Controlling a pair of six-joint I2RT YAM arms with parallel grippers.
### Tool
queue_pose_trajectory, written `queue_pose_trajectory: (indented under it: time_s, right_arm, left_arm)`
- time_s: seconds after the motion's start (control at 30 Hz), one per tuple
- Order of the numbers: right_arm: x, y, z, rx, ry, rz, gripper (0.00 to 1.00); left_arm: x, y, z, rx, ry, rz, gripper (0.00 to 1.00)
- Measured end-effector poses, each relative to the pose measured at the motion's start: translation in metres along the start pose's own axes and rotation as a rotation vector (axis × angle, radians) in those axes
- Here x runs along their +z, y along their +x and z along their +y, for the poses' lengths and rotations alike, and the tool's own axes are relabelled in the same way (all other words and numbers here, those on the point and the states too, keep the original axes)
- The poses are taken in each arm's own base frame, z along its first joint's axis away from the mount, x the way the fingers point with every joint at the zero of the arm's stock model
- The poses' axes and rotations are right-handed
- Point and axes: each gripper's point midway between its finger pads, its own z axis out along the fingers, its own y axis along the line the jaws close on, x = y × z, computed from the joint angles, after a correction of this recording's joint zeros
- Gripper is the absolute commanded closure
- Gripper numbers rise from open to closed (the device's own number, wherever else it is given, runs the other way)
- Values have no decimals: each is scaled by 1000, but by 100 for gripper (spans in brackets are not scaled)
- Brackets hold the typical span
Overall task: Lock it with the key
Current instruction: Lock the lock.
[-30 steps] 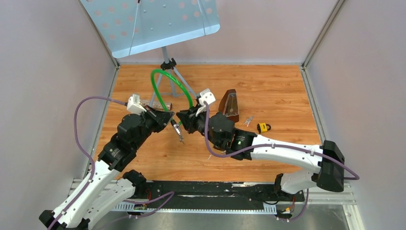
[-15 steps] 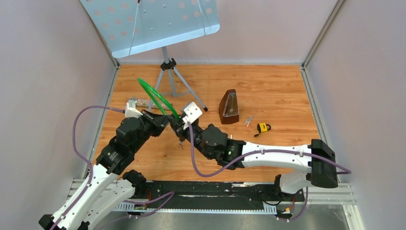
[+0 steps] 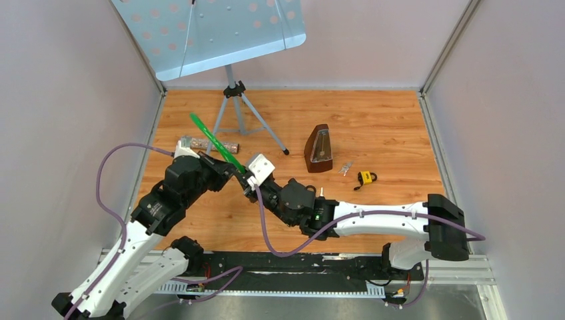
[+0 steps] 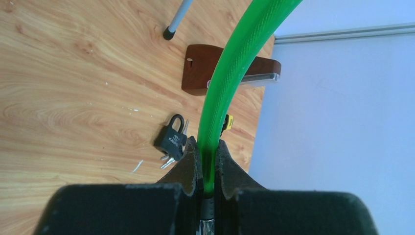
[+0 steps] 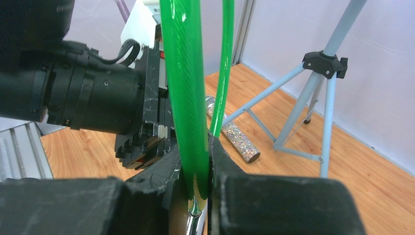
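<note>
A green cable lock (image 3: 212,140) is held up between both grippers, its loop seen edge-on. My left gripper (image 3: 233,171) is shut on one end of the cable (image 4: 235,63), just above its black collar; the jaws (image 4: 208,147) pinch it. My right gripper (image 3: 250,183) is shut on the other end (image 5: 183,73), just above a shiny metal pin. A black padlock with keys (image 4: 171,141) lies on the table in the left wrist view. A small yellow padlock (image 3: 366,177) and loose keys (image 3: 345,169) lie at the right.
A brown metronome (image 3: 320,148) stands right of centre and also shows in the left wrist view (image 4: 215,68). A music stand tripod (image 3: 233,90) stands at the back. A glittery cylinder (image 3: 206,143) lies near its legs. Grey walls enclose the table.
Both grippers moved slightly toward the near edge with the cable. The green loop swung from a wide open arc to an edge-on line. The right arm stretched further left.
</note>
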Motion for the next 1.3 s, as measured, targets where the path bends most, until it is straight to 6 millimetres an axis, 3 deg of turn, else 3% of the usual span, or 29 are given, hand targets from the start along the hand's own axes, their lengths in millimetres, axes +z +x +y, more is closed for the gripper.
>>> queue_pose_trajectory:
  time_s: [0.37,0.87,1.23,1.3]
  right_arm:
    - [12,6,0,24,56,25,100]
    - [5,22,9,105,16,36,99]
    - [5,5,-6,211,21,58,74]
    - [4,7,-8,213,19,73,62]
  left_arm:
    - [0,-3,4,14,-96,9,100]
    - [-12,-6,19,23,-140,-12,100]
    - [-19,-6,0,-7,-45,-3,100]
    - [-20,-1,-7,-15,-14,20,100]
